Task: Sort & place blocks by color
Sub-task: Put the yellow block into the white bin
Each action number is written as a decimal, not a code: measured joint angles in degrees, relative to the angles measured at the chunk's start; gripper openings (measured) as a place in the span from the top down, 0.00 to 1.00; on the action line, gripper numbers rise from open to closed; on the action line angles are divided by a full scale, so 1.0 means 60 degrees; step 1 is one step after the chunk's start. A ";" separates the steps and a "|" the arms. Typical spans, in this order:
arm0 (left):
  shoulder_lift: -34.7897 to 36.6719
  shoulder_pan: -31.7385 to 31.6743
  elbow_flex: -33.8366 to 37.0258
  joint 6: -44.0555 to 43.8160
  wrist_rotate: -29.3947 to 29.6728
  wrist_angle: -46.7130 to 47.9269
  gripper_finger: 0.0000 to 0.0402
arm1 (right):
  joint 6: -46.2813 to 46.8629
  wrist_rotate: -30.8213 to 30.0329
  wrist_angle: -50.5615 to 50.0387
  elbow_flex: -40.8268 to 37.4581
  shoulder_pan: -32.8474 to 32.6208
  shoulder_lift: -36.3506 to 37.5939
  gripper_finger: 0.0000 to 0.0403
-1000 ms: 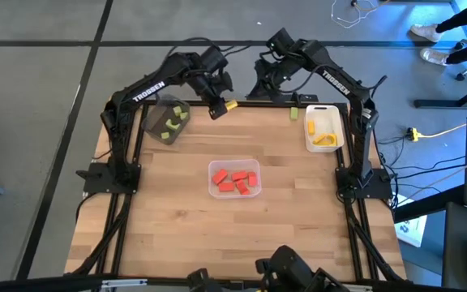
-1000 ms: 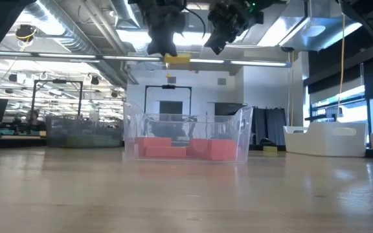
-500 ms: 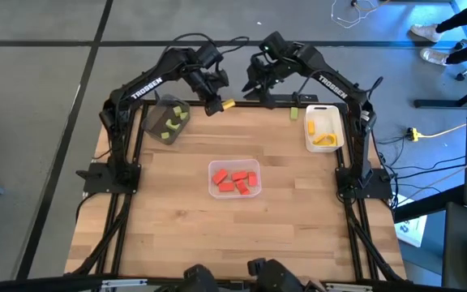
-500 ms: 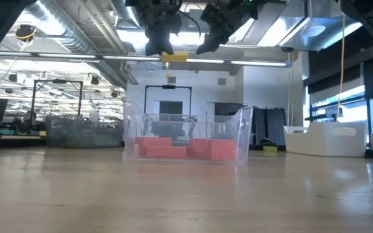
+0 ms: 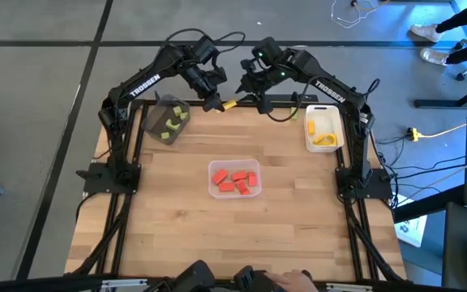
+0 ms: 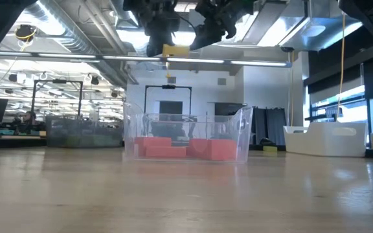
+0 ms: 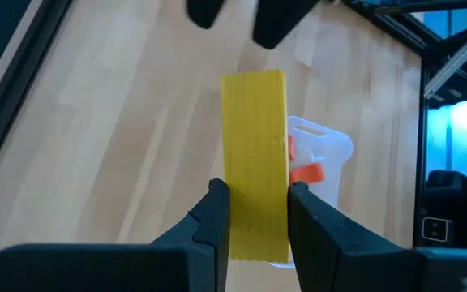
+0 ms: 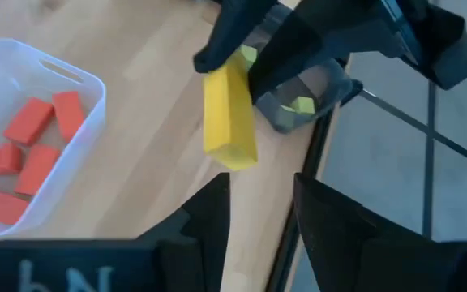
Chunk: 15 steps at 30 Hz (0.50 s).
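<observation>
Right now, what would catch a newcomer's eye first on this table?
Two dark arms meet high over the table's far edge: the left gripper pinches a yellow block, the right gripper open-jawed beside it. Below, mid-table, a clear tray holds the red blocks.

The yellow block (image 7: 254, 162) runs partly behind the left hand's fingers (image 7: 217, 212); the clear tray (image 7: 319, 146) sits half-hidden behind it

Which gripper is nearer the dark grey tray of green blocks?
Left. The left gripper, shut on a yellow block, is just right of the grey tray; the open right gripper is farther right, beyond that block.
</observation>
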<state>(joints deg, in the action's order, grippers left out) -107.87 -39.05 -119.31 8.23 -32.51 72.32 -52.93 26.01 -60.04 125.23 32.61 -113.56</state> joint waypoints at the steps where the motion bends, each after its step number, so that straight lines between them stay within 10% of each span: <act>1: 0.0000 0.0030 0.0000 0.0000 0.0000 -0.0044 0.79 | -0.0007 -0.0079 0.0022 0.0000 -0.0021 0.0000 0.66; 15: 0.0000 0.0135 0.0007 -0.0014 0.0155 -0.0310 0.79 | -0.0014 -0.0149 -0.0198 0.0000 -0.0119 0.0015 0.66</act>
<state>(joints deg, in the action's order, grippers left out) -107.87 -38.24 -119.26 8.15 -31.58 70.46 -53.01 25.12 -61.23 125.23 31.90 -113.47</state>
